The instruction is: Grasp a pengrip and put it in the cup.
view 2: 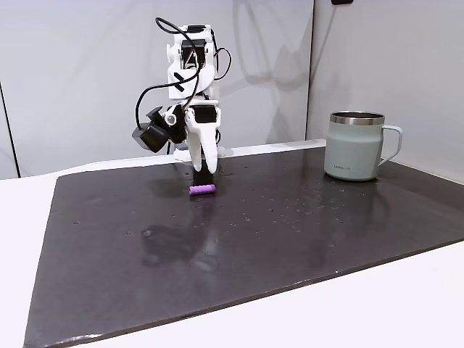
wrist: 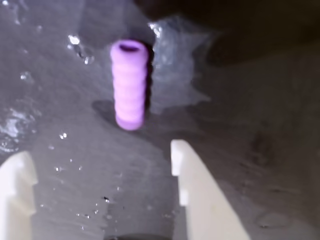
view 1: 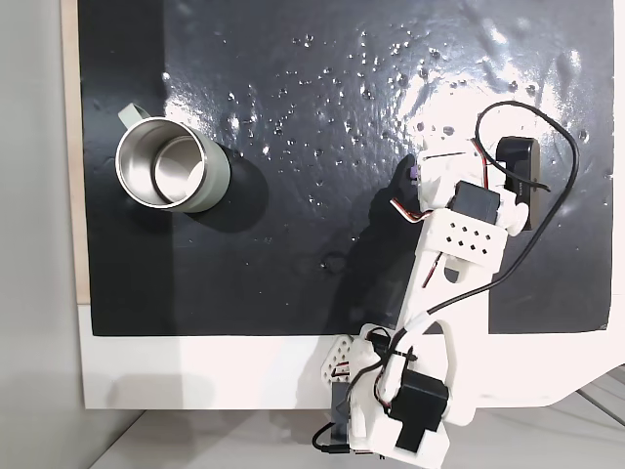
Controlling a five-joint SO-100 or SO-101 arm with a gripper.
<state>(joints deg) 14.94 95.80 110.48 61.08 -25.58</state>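
a black, glossy mat point(view 2: 290, 239) covers most of the white table point(view 2: 406, 297), its surface speckled with shiny dimples that catch the light. the white arm point(view 1: 454, 244) reaches over it from the table's edge, with the black camera block beside its wrist.

the cup point(view 2: 355, 145) stands upright on the mat, well apart from the arm; in a fixed view from above it sits toward the upper left point(view 1: 171, 168), steel mouth open, nothing inside.

the gripper point(view 2: 205, 165) points down at the mat with its tips close to the surface. in the wrist view the gripper point(wrist: 102, 157) is spread, two white fingers apart with bare mat between them, pinching nothing.

the pengrip point(view 2: 202, 190) lies on its side on the mat just in front of the fingertips, not yet between them. in the wrist view the pengrip point(wrist: 130, 85) lies lengthwise, ahead of the gap and roughly in line with it.

my read is that the risk lies in the approach: the piece is small, round and ribbed, so a finger that touches it first could roll or push it away over the slick mat. closing too early would catch only its near end, and soft rubber gripped at the tip might squeeze out or tilt, then drop on the long carry to the cup.
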